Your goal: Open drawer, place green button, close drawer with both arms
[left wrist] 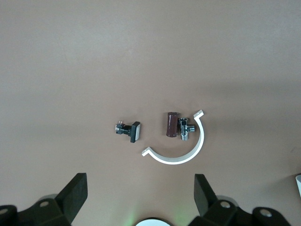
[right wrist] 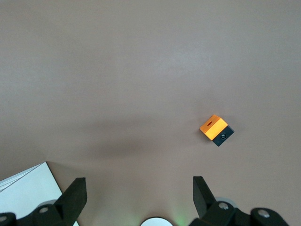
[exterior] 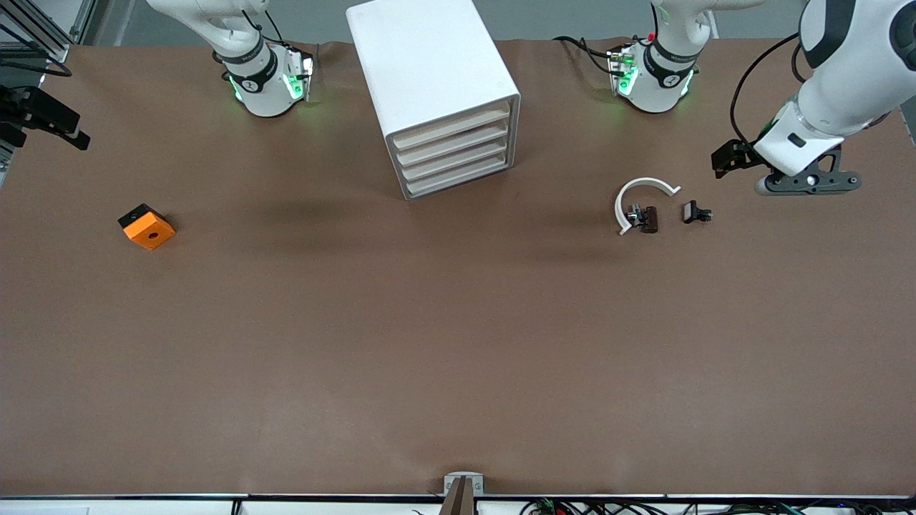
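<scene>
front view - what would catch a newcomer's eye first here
The big white cabinet stands between the two arm bases, its four drawers shut. The bright orange block lies alone toward the right arm's end of the table. Toward the left arm's end, a white curved piece lies around small dark parts, with the left pincer open above them.

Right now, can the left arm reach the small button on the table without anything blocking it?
Probably yes. The left gripper hangs open above the table close to the button, which lies alone on bare surface. The white curved piece beside it stands apart, leaving the way free.
</scene>
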Motion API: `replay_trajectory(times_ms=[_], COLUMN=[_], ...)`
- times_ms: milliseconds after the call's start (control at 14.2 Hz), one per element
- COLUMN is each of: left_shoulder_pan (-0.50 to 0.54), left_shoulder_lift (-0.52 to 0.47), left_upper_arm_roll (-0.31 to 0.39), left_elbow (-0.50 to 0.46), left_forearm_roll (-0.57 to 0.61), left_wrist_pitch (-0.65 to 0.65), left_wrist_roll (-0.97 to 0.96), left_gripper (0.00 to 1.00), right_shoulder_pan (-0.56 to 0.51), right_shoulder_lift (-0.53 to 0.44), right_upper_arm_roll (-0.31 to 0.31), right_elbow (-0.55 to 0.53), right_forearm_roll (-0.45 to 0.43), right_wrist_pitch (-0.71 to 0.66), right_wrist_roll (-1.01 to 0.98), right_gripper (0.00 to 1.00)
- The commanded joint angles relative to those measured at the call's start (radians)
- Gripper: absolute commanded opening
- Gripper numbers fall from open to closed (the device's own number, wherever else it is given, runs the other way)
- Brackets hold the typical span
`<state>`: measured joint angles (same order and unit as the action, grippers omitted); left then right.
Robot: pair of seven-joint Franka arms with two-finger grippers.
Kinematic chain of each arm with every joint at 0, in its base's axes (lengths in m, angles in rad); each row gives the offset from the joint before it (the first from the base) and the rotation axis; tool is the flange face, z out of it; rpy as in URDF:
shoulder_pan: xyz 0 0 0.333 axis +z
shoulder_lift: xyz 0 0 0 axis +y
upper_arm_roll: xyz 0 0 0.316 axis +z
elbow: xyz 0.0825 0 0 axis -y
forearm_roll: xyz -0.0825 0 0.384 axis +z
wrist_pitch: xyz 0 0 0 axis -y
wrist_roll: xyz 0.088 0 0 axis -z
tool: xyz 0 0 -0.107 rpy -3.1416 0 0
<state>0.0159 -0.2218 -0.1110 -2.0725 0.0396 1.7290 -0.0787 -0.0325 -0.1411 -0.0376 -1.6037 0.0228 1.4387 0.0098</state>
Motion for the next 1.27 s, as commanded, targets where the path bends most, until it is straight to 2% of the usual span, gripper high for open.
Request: replay_trajectory(times_ms=[0,211,422,774,1196], left_shoulder_pan=[0.032,0.032,0.032,0.039,0.036], left_shoulder_lift=[-0.004,-0.014,-0.005,-0.005,-0.002], left_upper_arm_roll=[-0.007,-0.007,-0.007,-0.006,-0.010], left_elbow=[0.060,0.093,0.190,0.250,0.265], left_forearm_roll=[-0.021,-0.053,-0.055,-0.055,-0.055], left_wrist_pitch=[-0.046,-0.075,-0.144,-0.183,-0.192], left_wrist_roll=[0.022,0.025,0.034,0.039,0.025], left_gripper=[1.00,1.00,1.00,1.00,1.00], right_shoulder_pan=[-0.003,-0.003,-0.004,-0.007,-0.007], right_shoulder_lift=[-0.032,-0.032,-0.032,-0.031,-0.031], right_upper_arm_roll=[0.002,0.002,0.002,0.002,0.002], right_elbow=[-0.032,-0.032,-0.032,-0.032,-0.032], right_forearm_roll=[0.013,0.013,0.013,0.011,0.005], right_wrist_pitch=[0.015,0.017,0.015,0.008,0.008], right_wrist_roll=[0.007,0.007,0.007,0.001,-0.001], right_gripper=[1.00,1.00,1.00,1.00,1.00])
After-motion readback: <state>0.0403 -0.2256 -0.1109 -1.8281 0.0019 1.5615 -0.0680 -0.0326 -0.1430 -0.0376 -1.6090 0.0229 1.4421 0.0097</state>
